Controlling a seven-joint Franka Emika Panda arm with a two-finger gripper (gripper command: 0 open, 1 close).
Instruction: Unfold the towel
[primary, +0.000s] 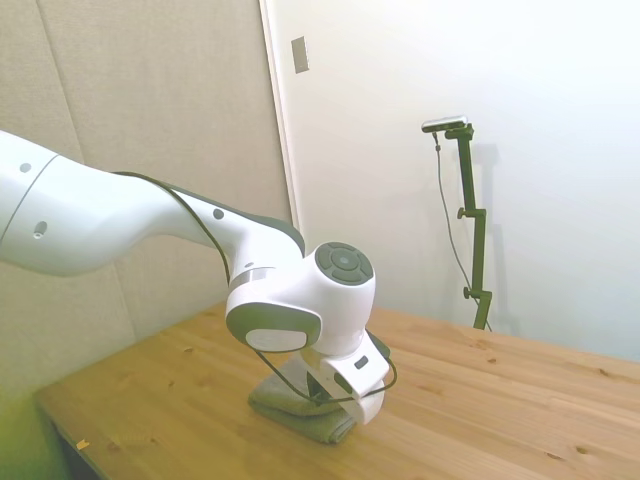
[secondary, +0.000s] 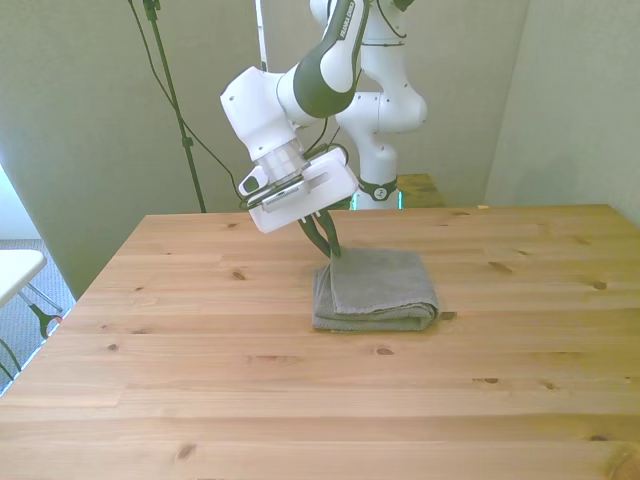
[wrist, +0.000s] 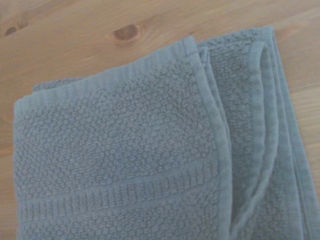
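The towel (secondary: 376, 290) lies folded in layers on the wooden table (secondary: 200, 400), roughly in the middle of it, and the gripper (secondary: 328, 243) is down at the towel's far corner on the front view's left. From the front, the two dark fingers (secondary: 322, 232) look drawn close together with their tips at that corner's edge, but whether they actually pinch cloth or only touch it cannot be told; in the side view the white wrist hides the tips. The wrist view shows why this matters: several hemmed edges (wrist: 260, 115) run stacked beside each other along one side, with the top layer's corner (wrist: 192, 47) lying over them. The step in hand appears to be taking hold of the top layer, and doing it well probably means catching only that uppermost hem, not the whole stack, or the bundle would lift as one piece. A grip near the corner, then a lift that peels up and away across the towel, toward the front view's right, should let the layer open. Terry cloth sags and drags, so a slow, high enough lift seems wise.
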